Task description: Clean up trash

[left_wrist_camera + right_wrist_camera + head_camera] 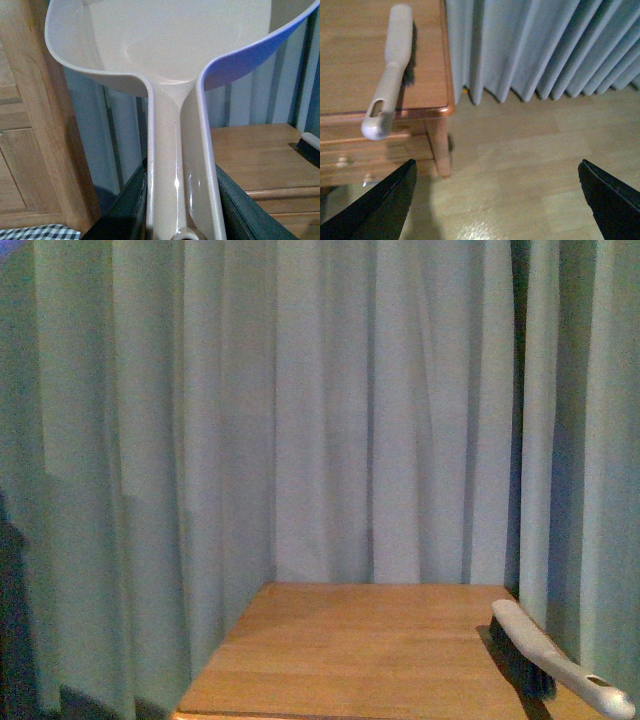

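Sweeping not yet begun
We grip the dustpan in left claw; right claw wide open, empty; brush not yet taken

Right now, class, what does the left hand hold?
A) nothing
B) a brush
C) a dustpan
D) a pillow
C: in the left wrist view the left hand is closed on the handle of the dustpan, while the brush lies free on the table.
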`<control>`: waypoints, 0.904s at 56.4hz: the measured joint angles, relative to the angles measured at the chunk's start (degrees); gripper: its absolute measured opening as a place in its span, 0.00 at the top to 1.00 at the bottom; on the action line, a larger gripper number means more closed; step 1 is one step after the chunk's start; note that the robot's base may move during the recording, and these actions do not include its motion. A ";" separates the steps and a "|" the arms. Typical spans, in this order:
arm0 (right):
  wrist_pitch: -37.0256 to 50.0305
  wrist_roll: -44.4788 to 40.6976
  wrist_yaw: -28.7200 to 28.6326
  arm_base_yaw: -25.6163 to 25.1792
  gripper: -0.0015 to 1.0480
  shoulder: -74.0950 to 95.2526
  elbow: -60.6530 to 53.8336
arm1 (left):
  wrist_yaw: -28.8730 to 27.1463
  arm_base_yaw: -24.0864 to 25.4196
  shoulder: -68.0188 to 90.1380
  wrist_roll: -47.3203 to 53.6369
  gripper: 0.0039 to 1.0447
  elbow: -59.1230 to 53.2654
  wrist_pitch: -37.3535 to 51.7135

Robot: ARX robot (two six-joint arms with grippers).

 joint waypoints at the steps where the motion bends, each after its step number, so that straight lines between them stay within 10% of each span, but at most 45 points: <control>1: -0.79 0.46 0.15 0.39 0.07 1.73 1.70 | 0.00 0.00 0.00 0.00 0.73 0.00 0.00; 51: -11.58 16.68 -2.60 3.93 0.07 39.28 34.12 | 0.02 0.00 0.00 0.00 0.73 0.00 0.00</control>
